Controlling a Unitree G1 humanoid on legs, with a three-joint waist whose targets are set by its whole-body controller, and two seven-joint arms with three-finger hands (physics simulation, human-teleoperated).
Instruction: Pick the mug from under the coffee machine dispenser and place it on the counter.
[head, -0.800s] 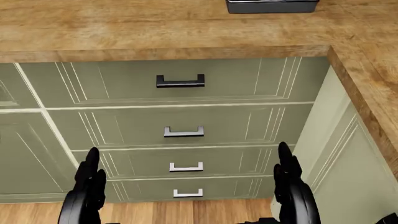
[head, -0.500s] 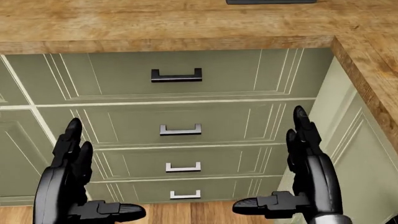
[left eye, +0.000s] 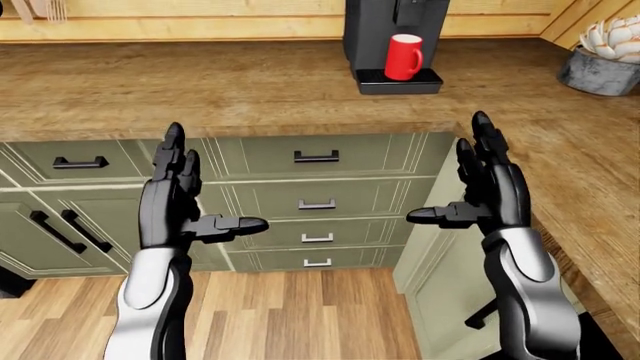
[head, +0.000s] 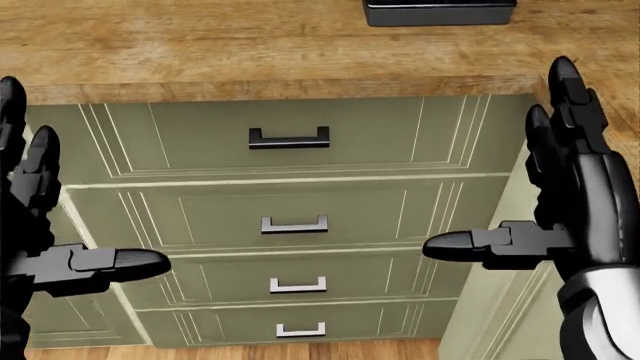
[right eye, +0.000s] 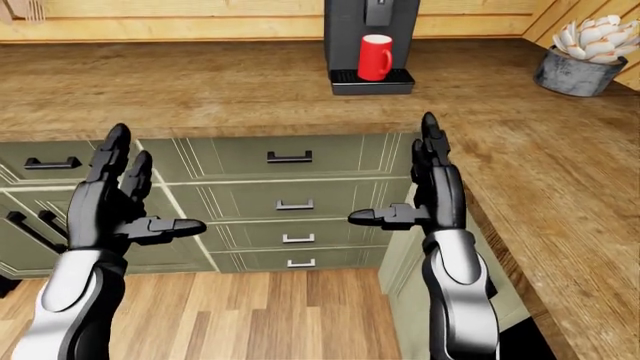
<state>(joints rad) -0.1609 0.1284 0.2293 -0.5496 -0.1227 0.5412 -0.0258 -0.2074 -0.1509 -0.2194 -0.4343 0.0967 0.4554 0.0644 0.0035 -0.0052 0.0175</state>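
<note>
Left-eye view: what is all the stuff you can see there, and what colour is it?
mug: one, red, on the coffee machine's tray, top of the view
coffee machine: one, black, top middle, on the counter
counter: one, brown wood, L-shaped, across the top and down the right side
potted plant: one, pale leaves in a grey pot, top right on the counter
drawers: a stack of four, green with dark or silver handles, under the counter
floor: brown wood planks, bottom
left hand: one, black, open, left side, holding nothing
right hand: one, black, open, right side, holding nothing
</note>
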